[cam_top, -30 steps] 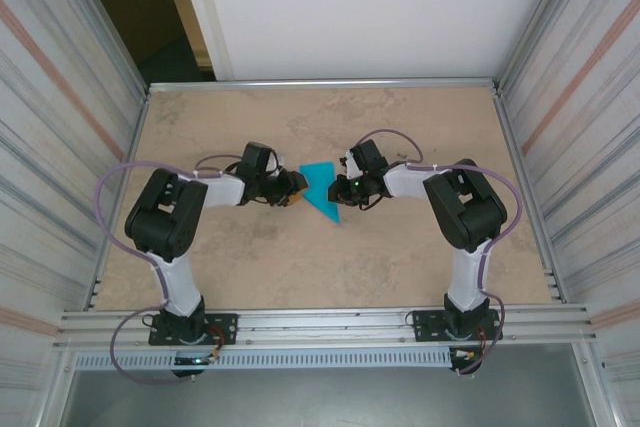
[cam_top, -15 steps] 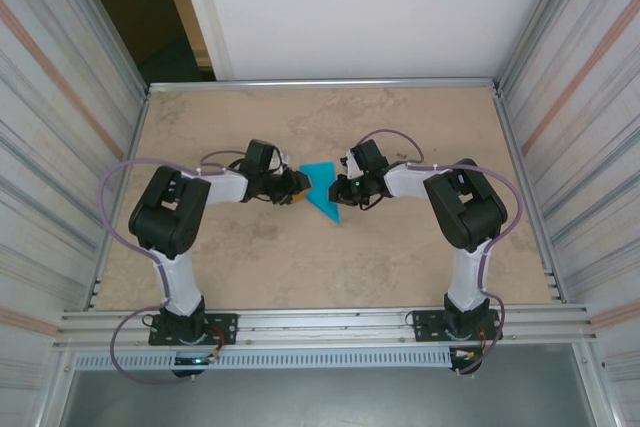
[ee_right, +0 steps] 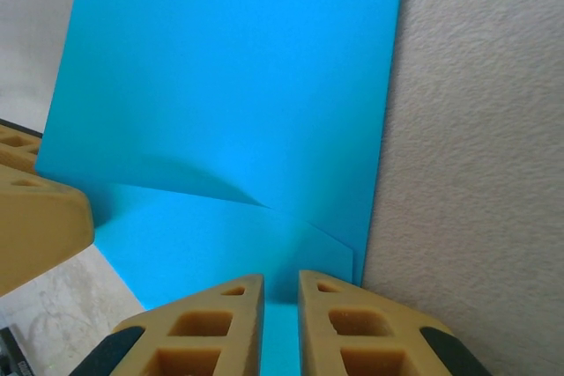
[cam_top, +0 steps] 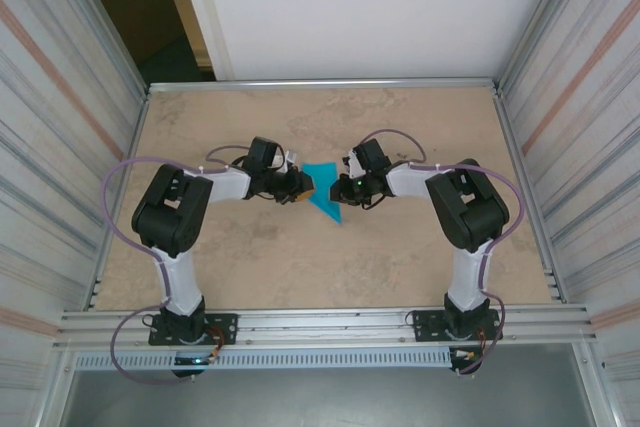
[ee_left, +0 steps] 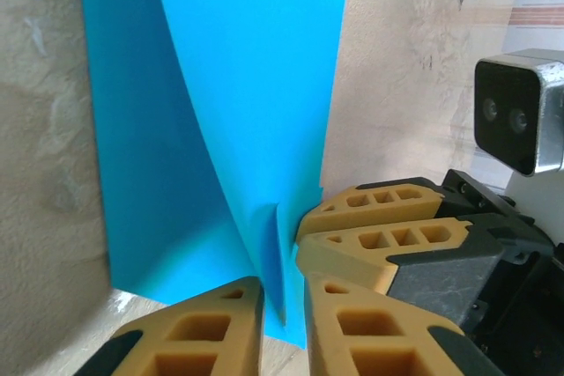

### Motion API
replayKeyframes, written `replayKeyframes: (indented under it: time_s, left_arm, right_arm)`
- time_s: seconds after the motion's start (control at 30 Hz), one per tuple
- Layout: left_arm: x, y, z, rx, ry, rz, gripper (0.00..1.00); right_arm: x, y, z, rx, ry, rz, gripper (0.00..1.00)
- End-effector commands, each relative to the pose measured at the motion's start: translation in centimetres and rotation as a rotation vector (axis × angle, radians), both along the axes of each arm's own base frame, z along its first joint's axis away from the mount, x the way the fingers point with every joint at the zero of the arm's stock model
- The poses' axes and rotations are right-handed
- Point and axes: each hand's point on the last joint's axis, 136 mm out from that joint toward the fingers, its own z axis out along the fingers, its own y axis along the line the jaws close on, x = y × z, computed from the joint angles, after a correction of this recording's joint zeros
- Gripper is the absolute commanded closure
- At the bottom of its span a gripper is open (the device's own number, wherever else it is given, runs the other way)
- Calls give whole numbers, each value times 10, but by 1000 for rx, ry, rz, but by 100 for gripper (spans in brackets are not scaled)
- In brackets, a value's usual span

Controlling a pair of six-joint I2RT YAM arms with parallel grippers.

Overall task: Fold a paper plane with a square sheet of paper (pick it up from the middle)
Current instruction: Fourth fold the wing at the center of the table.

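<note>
Moved: left arm has scooted in toward the middle, so the left fingers (cam_top: 299, 185) now sit right on the paper's left edge, and they've pinched in too. Right arm basically hasn't budged.
Paper: thin turquoise-blue sheet of paper (cam_top: 322, 193), partly folded, mid-worktop between the two arms. Its sharp tip points at the near edge.
Long axis: runs far-to-near, leaning a bit toward the right arm, so both arms come at it side-on.
Left fingers: in the left wrist view they (ee_left: 189, 332) are almost together, with a raised ridge of the sheet (ee_left: 247, 85) going into the slit. Looks like a pinch on that edge to me.
Right fingers: same deal, (ee_right: 220, 328) nearly closed with the sheet's (ee_right: 229, 85) near edge running into the gap and creases fanning out from it. I'd not call that gripped yet.
Nearer arm: neither really, each is touching its own side.
In the way: the right fingers (ee_left: 370, 213) are just beside the left pair, and the right arm's grey wrist camera (ee_left: 520, 112) is close behind, so it's crowded for any fold.
Around: bare beige stone-look worktop (cam_top: 400, 257), ribbed metal side walls (cam_top: 60, 147).
</note>
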Motion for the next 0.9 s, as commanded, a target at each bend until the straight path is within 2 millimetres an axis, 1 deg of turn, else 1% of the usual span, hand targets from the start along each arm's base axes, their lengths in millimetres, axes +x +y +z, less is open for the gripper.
replayKeyframes:
  time_s: [0.0,0.17,0.27,0.4,0.47,0.53,0.6,0.7,0.8,0.87]
  left_arm:
    - [1,-3,1,0,-4,-32,83]
    - [2,-1,0,7,-1,-25,90]
    - [3,1,1,19,-3,-9,95]
    - [6,8,6,52,-6,47,96]
    - [5,12,9,73,-4,83,96]
    - [4,15,14,95,-2,125,96]
    - [2,17,16,114,6,159,96]
    - [-1,17,18,133,23,203,96]
    - [-3,17,22,158,33,235,96]
    - [-4,16,25,168,37,244,96]
  right_arm:
    - [-2,-5,15,-1,-20,5,82]
    - [-1,-8,24,-15,-60,12,78]
    - [1,-15,35,-42,-117,1,72]
    - [3,-31,45,-162,-242,-15,63]
    - [2,-38,48,-242,-314,-9,61]
    - [-2,-39,51,-325,-398,21,59]
    - [-8,-34,55,-371,-468,60,59]
    - [-17,-18,56,-410,-550,134,58]
    - [-24,-1,51,-430,-589,201,57]
    - [-25,7,46,-438,-594,223,57]
